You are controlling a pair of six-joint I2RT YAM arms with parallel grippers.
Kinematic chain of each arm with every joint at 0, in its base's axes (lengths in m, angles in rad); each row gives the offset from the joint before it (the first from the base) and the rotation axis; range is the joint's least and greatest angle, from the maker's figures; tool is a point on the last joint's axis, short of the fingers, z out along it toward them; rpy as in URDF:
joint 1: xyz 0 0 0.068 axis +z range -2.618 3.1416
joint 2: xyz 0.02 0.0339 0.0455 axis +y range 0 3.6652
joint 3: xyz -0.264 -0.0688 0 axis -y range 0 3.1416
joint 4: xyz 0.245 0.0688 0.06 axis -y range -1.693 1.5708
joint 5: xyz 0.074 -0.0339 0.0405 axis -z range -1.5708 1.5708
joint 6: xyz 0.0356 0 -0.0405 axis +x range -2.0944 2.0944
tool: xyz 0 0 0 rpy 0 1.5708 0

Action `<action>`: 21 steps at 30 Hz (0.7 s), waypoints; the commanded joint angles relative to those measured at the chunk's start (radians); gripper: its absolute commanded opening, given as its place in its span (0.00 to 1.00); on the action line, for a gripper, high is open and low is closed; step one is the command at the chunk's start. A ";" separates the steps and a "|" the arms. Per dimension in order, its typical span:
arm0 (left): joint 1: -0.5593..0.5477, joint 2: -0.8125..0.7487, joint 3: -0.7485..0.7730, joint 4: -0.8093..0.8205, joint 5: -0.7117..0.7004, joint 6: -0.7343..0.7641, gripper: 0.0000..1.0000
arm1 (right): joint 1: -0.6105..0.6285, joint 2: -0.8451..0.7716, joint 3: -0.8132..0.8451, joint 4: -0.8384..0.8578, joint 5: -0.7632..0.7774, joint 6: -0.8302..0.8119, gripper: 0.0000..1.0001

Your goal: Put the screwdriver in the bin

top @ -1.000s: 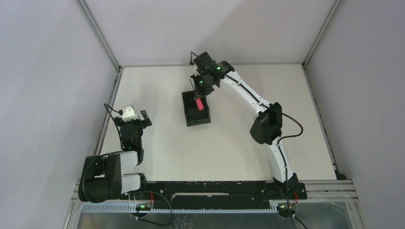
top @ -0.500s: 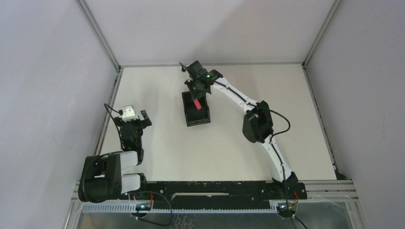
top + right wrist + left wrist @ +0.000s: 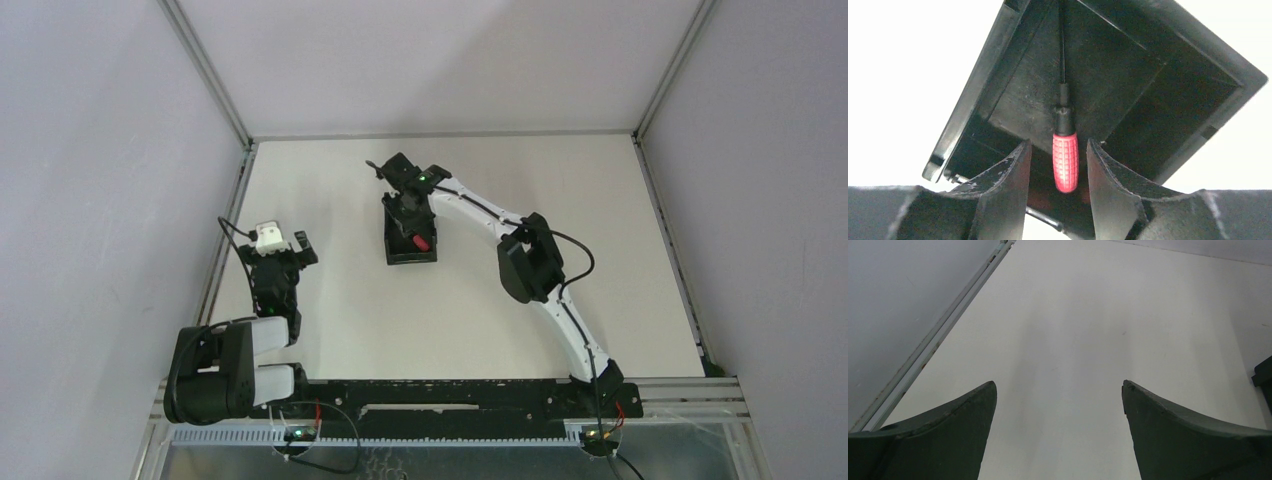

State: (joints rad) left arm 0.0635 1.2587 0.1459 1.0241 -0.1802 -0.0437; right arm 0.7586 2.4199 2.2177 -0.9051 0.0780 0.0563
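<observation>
The right pincer (image 3: 1058,142) hangs over the black bin (image 3: 979,82) at the far middle of the worktop (image 3: 330,200). It is narrowly parted, clear on both sides of the red-handled screwdriver (image 3: 1065,162) lying inside. The left pincer (image 3: 1058,385) gapes wide near the left edge.

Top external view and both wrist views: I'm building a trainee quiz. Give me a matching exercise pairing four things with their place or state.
1 small red-handled screwdriver
2 black rectangular plastic bin
3 left gripper
4 right gripper

A open over the white table, near its left edge
B lying inside the bin
C open, astride the red handle
D on the table, below the right gripper

Pairs: 1-B, 2-D, 3-A, 4-C
</observation>
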 commanded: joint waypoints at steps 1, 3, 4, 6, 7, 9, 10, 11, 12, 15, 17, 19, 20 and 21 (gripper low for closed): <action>-0.005 0.000 0.046 0.034 -0.003 0.018 1.00 | 0.010 -0.178 0.005 0.005 0.032 0.022 0.52; -0.005 0.001 0.046 0.034 -0.003 0.018 1.00 | 0.014 -0.241 -0.008 0.015 0.036 0.015 0.54; -0.005 0.000 0.046 0.034 -0.002 0.018 1.00 | 0.015 -0.279 -0.023 0.028 0.036 0.008 0.58; -0.005 0.001 0.046 0.034 -0.003 0.018 1.00 | 0.015 -0.354 -0.063 0.055 0.033 -0.006 0.76; -0.005 0.000 0.047 0.034 -0.003 0.018 1.00 | 0.014 -0.397 -0.089 0.070 0.028 -0.017 0.95; -0.005 0.000 0.046 0.034 -0.002 0.018 1.00 | 0.015 -0.485 -0.174 0.116 0.016 -0.045 0.99; -0.005 0.000 0.047 0.035 -0.002 0.018 1.00 | 0.013 -0.533 -0.223 0.147 0.015 -0.053 1.00; -0.005 -0.001 0.046 0.034 -0.003 0.018 1.00 | 0.010 -0.583 -0.275 0.184 0.013 -0.055 1.00; -0.005 0.000 0.047 0.034 -0.002 0.018 1.00 | 0.004 -0.638 -0.340 0.241 0.002 -0.055 1.00; -0.005 0.001 0.046 0.034 -0.003 0.018 1.00 | -0.026 -0.823 -0.548 0.385 -0.050 -0.068 0.99; -0.005 -0.001 0.046 0.034 -0.002 0.018 1.00 | -0.058 -0.930 -0.688 0.472 -0.109 -0.045 1.00; -0.004 -0.001 0.046 0.034 -0.003 0.018 1.00 | -0.093 -1.029 -0.827 0.552 -0.159 -0.006 1.00; -0.005 0.000 0.046 0.035 -0.003 0.018 1.00 | -0.111 -1.074 -0.890 0.582 -0.175 0.014 1.00; -0.005 0.000 0.047 0.034 -0.003 0.018 1.00 | -0.130 -1.112 -0.946 0.609 -0.184 0.035 1.00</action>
State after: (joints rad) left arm 0.0635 1.2587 0.1459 1.0241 -0.1806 -0.0437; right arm 0.6937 1.4330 1.4532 -0.4870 -0.0132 0.0250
